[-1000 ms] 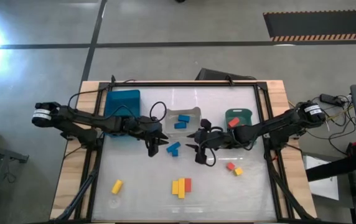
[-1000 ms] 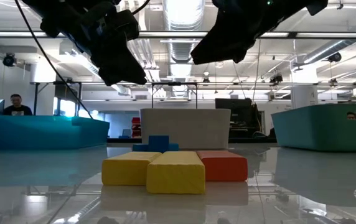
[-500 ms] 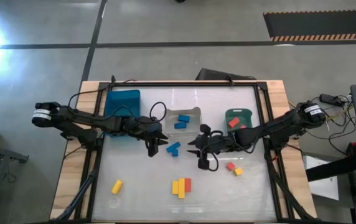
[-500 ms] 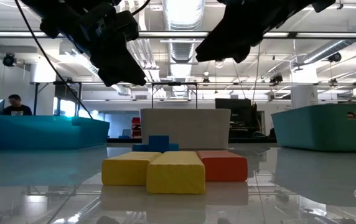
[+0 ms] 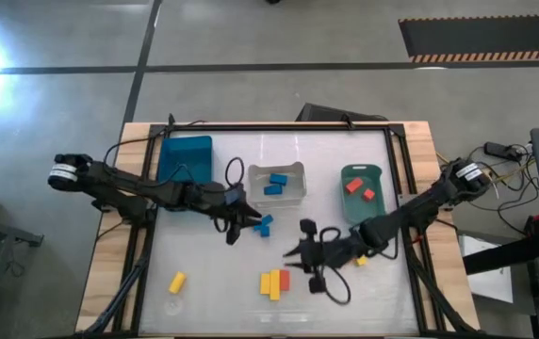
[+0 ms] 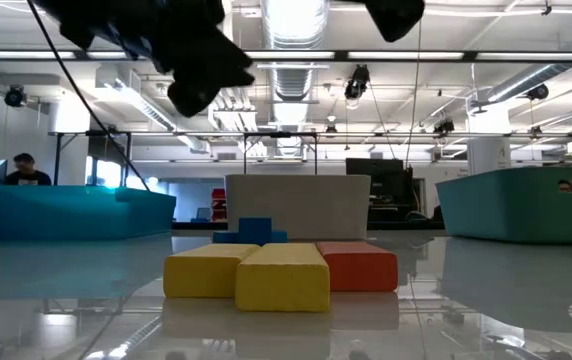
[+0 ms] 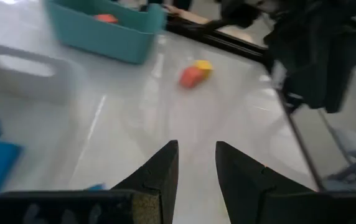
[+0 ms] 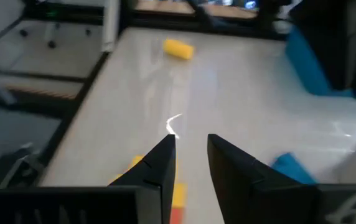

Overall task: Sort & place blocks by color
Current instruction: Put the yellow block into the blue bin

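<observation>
Blocks: yellow-red cluster (image 5: 273,282) at lower centre; right gripper (image 5: 298,256) just beside it, jaws narrowly parted, apparently empty. Left gripper (image 5: 236,229), likewise parted, beside blue block (image 5: 264,225); clear bin (image 5: 277,183) above.

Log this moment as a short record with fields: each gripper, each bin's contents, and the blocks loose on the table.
left gripper: open, empty, beside blue blocks
right gripper: open, empty, near yellow and red cluster
blue bin: no blocks visible
clear bin: two blue blocks
green bin: two red blocks
loose on table: lone yellow block; a red and yellow pair is largely hidden behind the right arm
</observation>
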